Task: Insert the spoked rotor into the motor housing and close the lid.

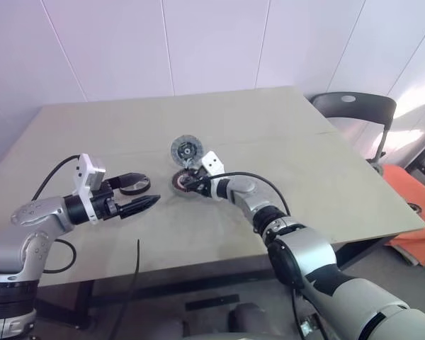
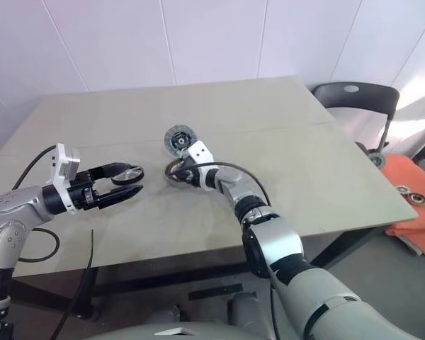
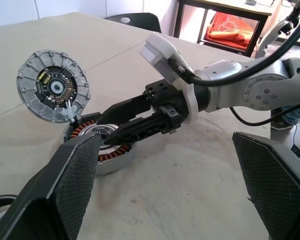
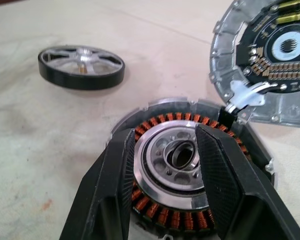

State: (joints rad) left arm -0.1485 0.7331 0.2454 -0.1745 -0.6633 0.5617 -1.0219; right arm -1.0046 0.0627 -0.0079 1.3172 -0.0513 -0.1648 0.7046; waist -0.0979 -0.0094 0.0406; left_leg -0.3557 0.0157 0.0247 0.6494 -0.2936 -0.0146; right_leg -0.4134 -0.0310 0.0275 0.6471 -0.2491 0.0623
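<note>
Right wrist view shows the right gripper (image 4: 165, 165) half-spread, its fingers straddling the hub of the motor housing (image 4: 190, 200) and holding nothing. The lid (image 4: 270, 60) stands tilted open at the housing's far edge, and the spoked rotor (image 4: 81, 66) lies on the table (image 1: 326, 156) near the housing, just beyond the left gripper (image 1: 140, 193), whose jaws gape wide and empty. If the right fingers bump the upright lid, it could drop shut before the rotor is seated.

A pale beige surface (image 1: 326, 177) carries the motor housing (image 4: 190, 175) with its lid (image 4: 270, 60) standing open, and the spoked rotor (image 4: 81, 66) lying flat nearby
</note>
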